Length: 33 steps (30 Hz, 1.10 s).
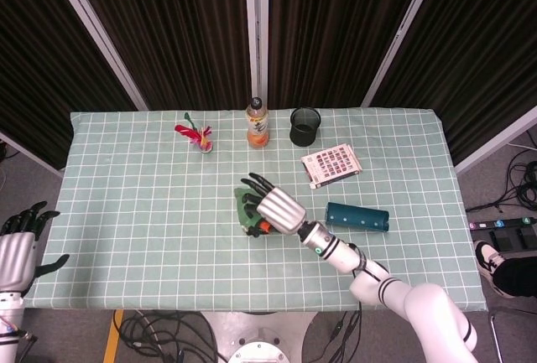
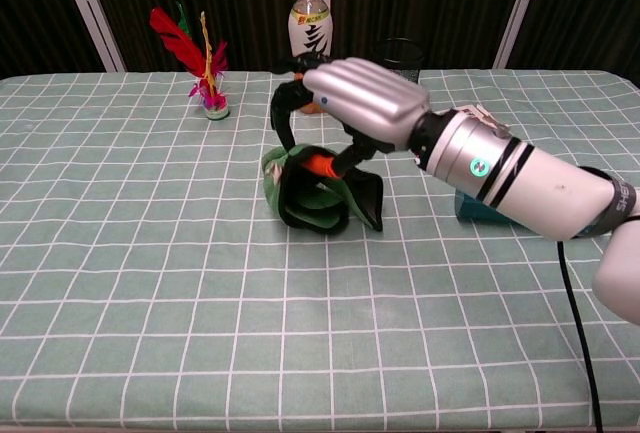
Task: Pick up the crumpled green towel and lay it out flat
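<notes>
A pale green checked cloth covers the table (image 1: 126,204), with dark curtains (image 1: 185,28) behind, and the left hand (image 1: 21,250) hangs off its 9 o'clock edge, fingers apart, holding nothing. At centre the towel (image 2: 315,191) sits bunched, pinched and lifted by the right hand (image 2: 355,103). A teal roll (image 1: 357,217) lies at 3 o'clock of it.

Green towel (image 2: 312,191) bunched, partly lifted mid-table; its lower folds touch the cloth.

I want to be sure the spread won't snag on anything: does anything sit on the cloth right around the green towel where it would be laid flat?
Only the teal roll lies close by, at 3 o'clock of it. The right hand holds the green towel over bare tablecloth.
</notes>
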{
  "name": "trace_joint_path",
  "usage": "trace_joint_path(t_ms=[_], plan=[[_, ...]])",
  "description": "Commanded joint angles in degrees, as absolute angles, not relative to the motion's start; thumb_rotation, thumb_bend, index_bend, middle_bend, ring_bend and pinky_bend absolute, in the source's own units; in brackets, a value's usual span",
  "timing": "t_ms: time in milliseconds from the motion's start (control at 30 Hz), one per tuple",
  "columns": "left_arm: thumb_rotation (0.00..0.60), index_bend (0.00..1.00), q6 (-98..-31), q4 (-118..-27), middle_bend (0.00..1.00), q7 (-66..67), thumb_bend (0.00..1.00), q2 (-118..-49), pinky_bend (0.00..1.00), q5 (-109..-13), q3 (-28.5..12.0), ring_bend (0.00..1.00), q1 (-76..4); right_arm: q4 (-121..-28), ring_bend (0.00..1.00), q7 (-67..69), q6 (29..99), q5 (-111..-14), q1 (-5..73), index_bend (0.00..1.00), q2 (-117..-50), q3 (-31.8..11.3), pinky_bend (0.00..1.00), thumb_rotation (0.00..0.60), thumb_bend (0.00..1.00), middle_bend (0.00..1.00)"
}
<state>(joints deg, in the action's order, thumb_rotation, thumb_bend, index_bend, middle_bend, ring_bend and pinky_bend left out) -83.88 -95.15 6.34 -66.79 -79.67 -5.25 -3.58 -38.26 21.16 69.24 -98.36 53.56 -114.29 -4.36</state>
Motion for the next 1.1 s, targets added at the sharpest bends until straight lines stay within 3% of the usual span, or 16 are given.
trace_joint_path(t_ms=[33,267,533,800,1100], plan=[[0.600,0.31,-82.06,-94.86,0.24,3.65,0.14,-67.70,0.21,-79.98,-6.56,0.19,-5.58,-42.94,0.06,18.97,66.26,-94.96,55.82,0.81,-111.43,-8.07,0.00,0.600,0.45,0.34],[0.600,0.32,-77.02,-93.41,0.24,-3.12,0.14,-70.70,0.23,-78.72,-9.80,0.19,-10.67,-53.13,0.06,11.65,62.49,-89.26,57.70,0.81,-105.88,-13.97,0.00,0.600,0.45,0.33],[0.600,0.33,-66.77,-91.45,0.24,-13.37,0.12,-75.28,0.23,-71.81,-14.54,0.19,-17.54,-61.50,0.05,4.79,58.53,-82.97,58.83,0.80,-100.06,-18.95,0.00,0.600,0.44,0.31],[0.600,0.33,-58.60,-88.38,0.24,-15.84,0.10,-80.60,0.24,-65.01,-17.78,0.19,-24.08,-65.33,0.04,-2.13,57.53,-78.00,59.88,0.80,-98.02,-22.18,0.00,0.600,0.45,0.31],[0.600,0.33,-53.98,-85.72,0.23,-11.36,0.06,-85.91,0.25,-58.59,-18.77,0.19,-29.56,-69.26,0.04,-11.60,57.78,-71.63,61.54,0.78,-98.62,-25.18,0.00,0.600,0.45,0.30]])
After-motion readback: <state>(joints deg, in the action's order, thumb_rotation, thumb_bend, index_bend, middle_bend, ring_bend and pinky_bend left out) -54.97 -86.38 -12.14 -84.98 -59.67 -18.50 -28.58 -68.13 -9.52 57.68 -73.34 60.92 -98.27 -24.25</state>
